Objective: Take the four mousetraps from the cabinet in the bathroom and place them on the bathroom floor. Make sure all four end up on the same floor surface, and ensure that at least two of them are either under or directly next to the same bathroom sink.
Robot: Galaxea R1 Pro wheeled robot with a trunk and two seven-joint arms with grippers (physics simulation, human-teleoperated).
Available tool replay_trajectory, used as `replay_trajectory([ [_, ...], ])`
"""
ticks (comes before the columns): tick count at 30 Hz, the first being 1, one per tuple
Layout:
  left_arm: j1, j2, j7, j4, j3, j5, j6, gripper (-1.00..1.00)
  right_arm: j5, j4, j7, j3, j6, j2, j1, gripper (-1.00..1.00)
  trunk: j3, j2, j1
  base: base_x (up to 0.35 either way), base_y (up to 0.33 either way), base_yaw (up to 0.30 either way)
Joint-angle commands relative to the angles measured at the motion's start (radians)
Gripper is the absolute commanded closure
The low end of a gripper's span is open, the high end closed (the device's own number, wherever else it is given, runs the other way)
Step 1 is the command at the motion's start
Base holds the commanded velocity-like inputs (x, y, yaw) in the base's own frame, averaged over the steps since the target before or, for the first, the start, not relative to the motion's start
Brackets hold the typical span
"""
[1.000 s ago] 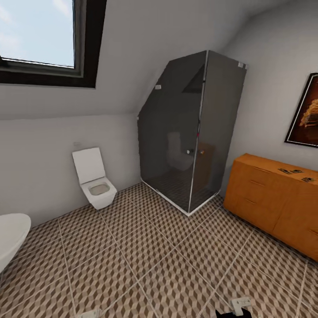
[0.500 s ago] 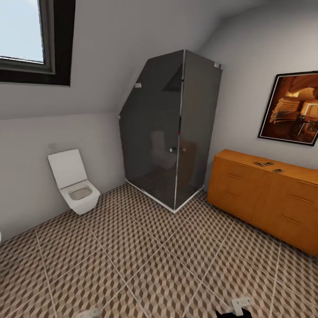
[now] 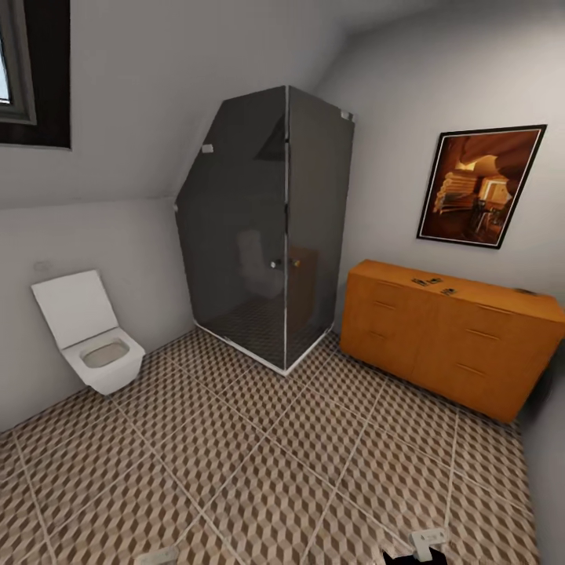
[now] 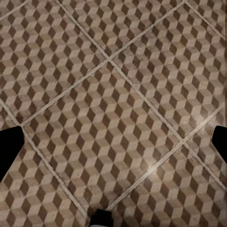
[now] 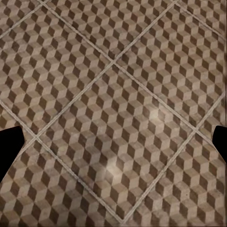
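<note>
Both my tools hang over the bathroom floor (image 4: 118, 94), left tool (image 4: 113, 146) and right tool (image 5: 113, 144) spread wide. At frame right, far off, I count three mousetraps (image 3: 428, 282) atop the cabinet (image 3: 439, 337).

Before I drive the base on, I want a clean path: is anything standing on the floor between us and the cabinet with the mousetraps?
Nothing visible. Bare bathroom floor runs up to the cabinet, where small dark mousetraps lie on top. The shower stall stands left of it, the toilet farther left.
</note>
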Motion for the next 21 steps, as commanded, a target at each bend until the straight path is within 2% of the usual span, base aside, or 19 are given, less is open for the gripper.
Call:
replay_trajectory([
  [1, 0.0, 0.0, 0.004, 0.0, -0.002, 0.01, -0.002, -1.0, 0.005, 0.001, 0.003, -0.001, -0.003, 0.0, -0.001, -1.0, -0.003, -0.002, 0.001, 0.0, 0.0, -0.266],
  [7, 0.0, 0.0, 0.027, 0.0, -0.002, 0.01, -0.003, -1.0, 0.005, 0.001, 0.003, -0.001, -0.003, 0.0, -0.001, -1.0, -0.006, -0.002, 0.001, 0.0, 0.0, -0.266],
  [21, 0.0, -0.003, 0.03, 0.0, -0.003, 0.009, -0.003, -1.0, 0.005, 0.001, 0.003, -0.001, -0.003, 0.0, -0.001, -1.0, -0.013, -0.002, 0.001, 0.0, 0.0, -0.266],
])
